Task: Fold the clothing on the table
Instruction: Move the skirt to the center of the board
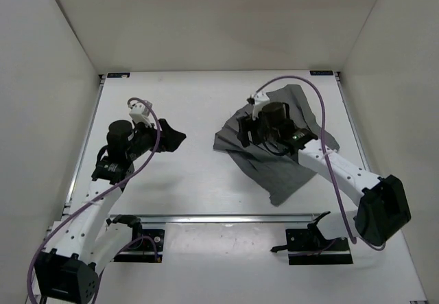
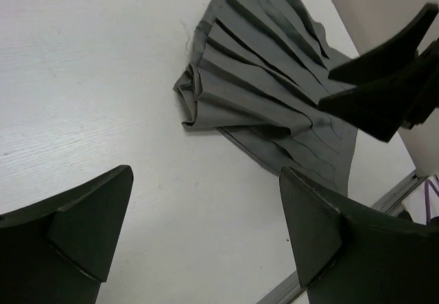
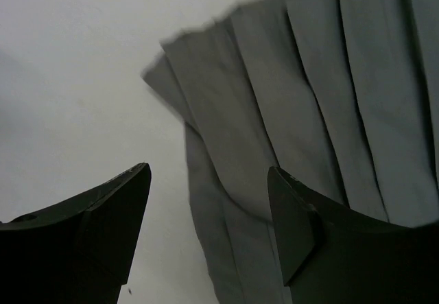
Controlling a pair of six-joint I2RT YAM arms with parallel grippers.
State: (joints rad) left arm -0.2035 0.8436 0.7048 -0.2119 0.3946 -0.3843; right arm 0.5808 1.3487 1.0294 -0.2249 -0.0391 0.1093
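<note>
**Limp pleated skirt, both grippers empty**

The clothing [image 1: 282, 175] is lying rumpled on the right half of the table [image 1: 192, 98]. The right gripper [image 1: 248, 136] is hovering over a pleated edge, jaws spread. The left gripper [image 1: 171, 138] is hanging spread too, well apart from the fabric. Thin and light, the fabric is probably going to sag, so pinching a hem corner looks soundest.

No text, label, brand, number or sign can be read anywhere in these views.

Bright, even overhead light, soft shadows on table [image 1: 199, 187]; right wrist view dimmer, clothing [image 3: 309, 112] blurred.
</note>
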